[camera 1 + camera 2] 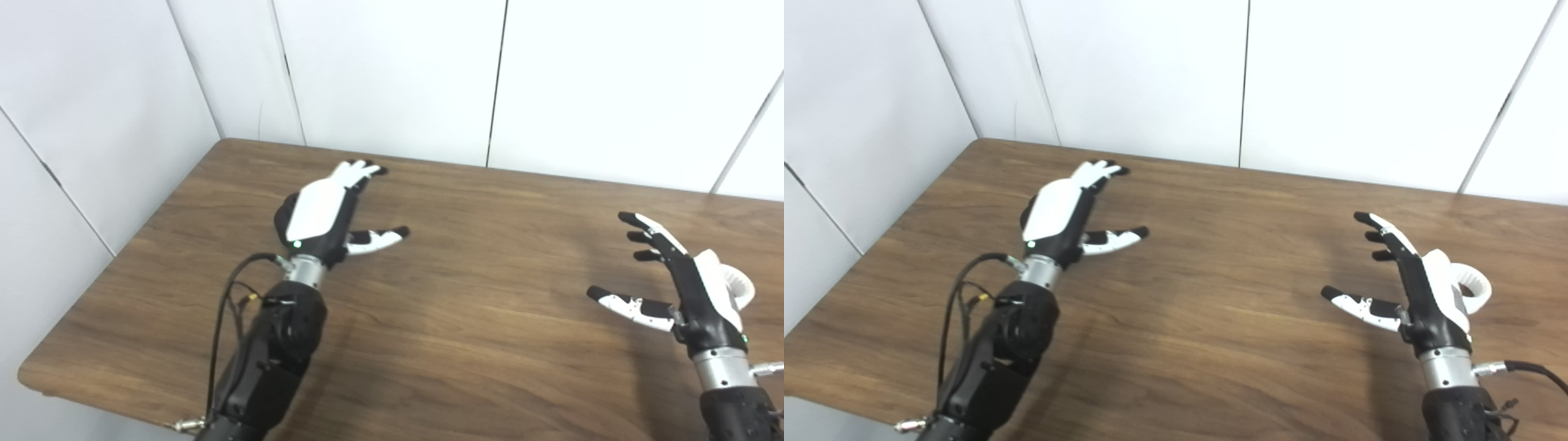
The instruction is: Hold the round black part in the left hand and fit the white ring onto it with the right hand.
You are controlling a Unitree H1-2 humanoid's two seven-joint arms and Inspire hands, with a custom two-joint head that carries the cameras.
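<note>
A: Table [465,318] of dark wood grain, set into a corner of white wall panels [392,73]. Both arms come up from the bottom edge.

B: Where is the white ring?

A: The white ring [1475,286] lies on the table at the far right, just beside the right hand [1421,288], on the outer side of it. The back of the hand hides part of the ring, so I cannot tell whether the two touch.

B: Is the right hand holding it?

A: No. The right hand is released, its fingers [1381,231] stretched forward and spread, the thumb [1350,303] pointing toward the middle of the table. Nothing sits in its palm.

B: And the left hand?

A: The left hand [321,211] is likewise released and holds nothing. It is palm down over the far left part of the table, fingers extended toward the wall, thumb out to the side. A black cable [223,306] loops beside its forearm.

B: The round black part?

A: A dark rounded shape shows at the outer edge of the left hand, but I cannot tell whether it is the part or the hand itself.
</note>
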